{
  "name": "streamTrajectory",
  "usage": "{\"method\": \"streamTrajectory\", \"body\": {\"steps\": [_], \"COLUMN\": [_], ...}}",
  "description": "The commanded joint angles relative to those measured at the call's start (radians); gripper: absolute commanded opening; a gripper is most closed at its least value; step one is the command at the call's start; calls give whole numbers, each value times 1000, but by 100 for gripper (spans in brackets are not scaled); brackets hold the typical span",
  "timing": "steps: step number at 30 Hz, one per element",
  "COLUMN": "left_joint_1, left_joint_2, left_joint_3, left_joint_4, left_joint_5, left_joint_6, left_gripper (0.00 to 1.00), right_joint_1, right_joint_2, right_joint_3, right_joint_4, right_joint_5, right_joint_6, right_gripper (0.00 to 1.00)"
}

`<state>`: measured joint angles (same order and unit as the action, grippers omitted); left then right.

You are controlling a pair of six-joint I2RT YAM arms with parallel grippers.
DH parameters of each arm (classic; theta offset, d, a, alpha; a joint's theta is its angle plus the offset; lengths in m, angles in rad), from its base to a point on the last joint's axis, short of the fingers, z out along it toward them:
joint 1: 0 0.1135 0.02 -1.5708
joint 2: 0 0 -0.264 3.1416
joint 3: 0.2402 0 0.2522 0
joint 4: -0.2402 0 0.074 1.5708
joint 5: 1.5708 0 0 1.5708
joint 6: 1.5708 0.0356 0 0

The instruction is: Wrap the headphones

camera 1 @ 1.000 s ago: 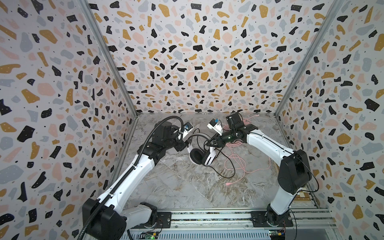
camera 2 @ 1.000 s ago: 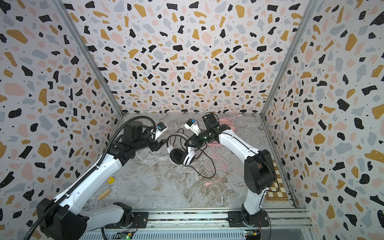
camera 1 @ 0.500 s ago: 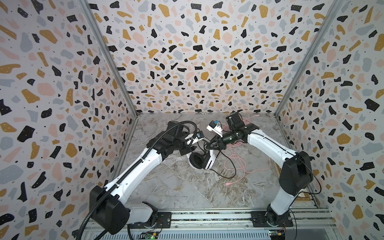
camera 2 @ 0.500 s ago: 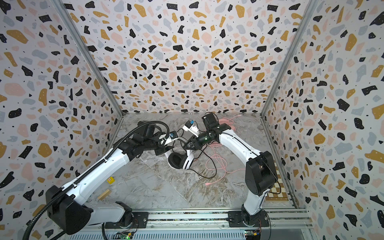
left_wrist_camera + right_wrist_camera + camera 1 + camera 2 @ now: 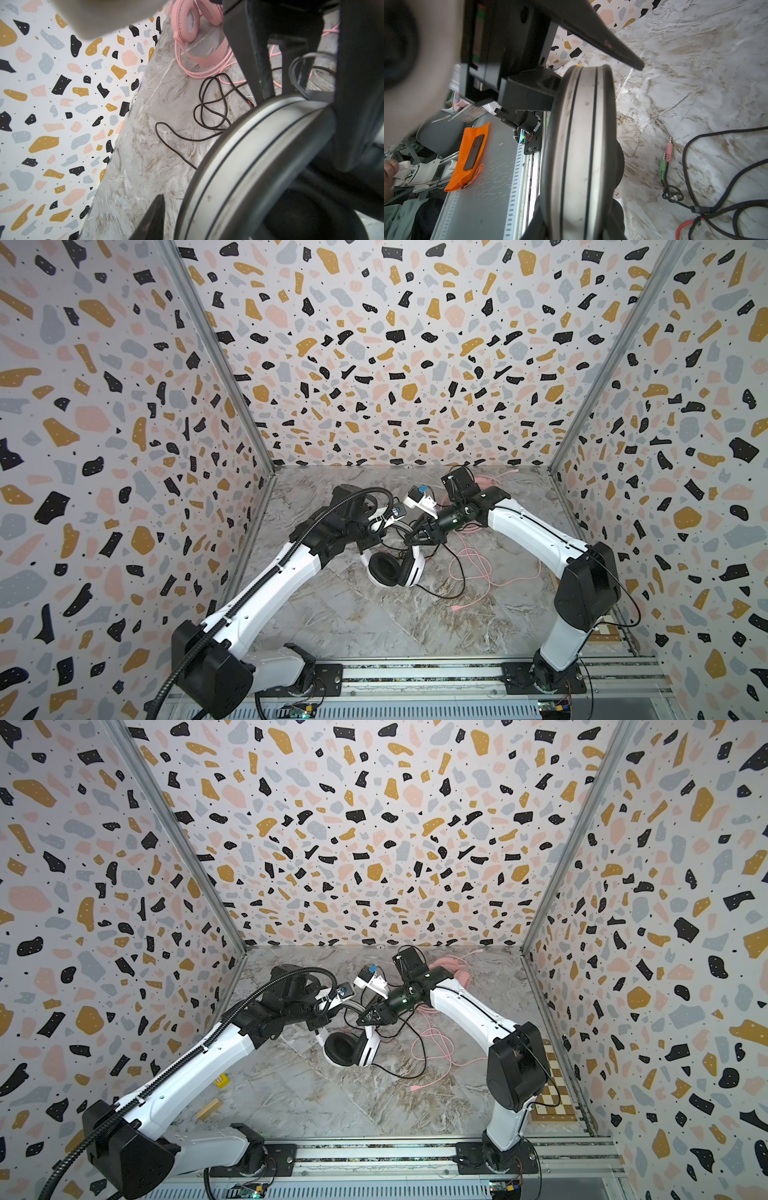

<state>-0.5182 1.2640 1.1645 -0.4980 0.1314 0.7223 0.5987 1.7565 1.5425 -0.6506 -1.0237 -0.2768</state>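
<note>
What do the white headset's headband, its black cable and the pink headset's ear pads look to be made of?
Headband: likely hard plastic, with a satin grey face, black grooves, scuff marks and a faint sheen. Black cable: a fabric-braided sheath, judging by its woven texture. Pink ear pads: probably soft leatherette over foam, since they look matte, smooth and puffy.

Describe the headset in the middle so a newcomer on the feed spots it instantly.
Find the marble floor, then its middle. The white headset is there, band uppermost. Unlike the all-pink headset near the back wall, it has black ear pads.
</note>
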Motion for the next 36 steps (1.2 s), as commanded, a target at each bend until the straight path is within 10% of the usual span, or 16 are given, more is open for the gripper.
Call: {"method": "streamTrajectory", "body": {"steps": [1, 5, 9, 14, 19, 29, 36], "left_joint_1": [-4, -4, -5, 10, 145, 335, 357], "left_joint_2": [0, 37, 72, 98, 75, -97, -133], "left_joint_3": [9, 38, 61, 102, 109, 139, 246], "left_joint_4": [13, -42, -57, -67, -71, -23, -141], "left_joint_5": [15, -1, -25, -177, -94, 53, 10], "left_joint_6": [0, -4, -49, -159, -279, -449, -468], "left_gripper": [24, 1, 0, 0, 0, 0, 0], "right_joint_1": [1, -6, -9, -52, -134, -169, -208], "right_joint_2": [-10, -3, -1, -23, -102, -79, 0], "right_joint_3": [42, 39, 23, -41, -189, -379, -338], "right_joint_4": [6, 29, 64, 170, 407, 687, 613], "right_joint_5": [-66, -68, -75, -49, -19, 77, 362], "right_joint_6": [-8, 15, 41, 132, 283, 341, 460], "right_gripper": [11, 12, 16, 56, 82, 85, 83]}}
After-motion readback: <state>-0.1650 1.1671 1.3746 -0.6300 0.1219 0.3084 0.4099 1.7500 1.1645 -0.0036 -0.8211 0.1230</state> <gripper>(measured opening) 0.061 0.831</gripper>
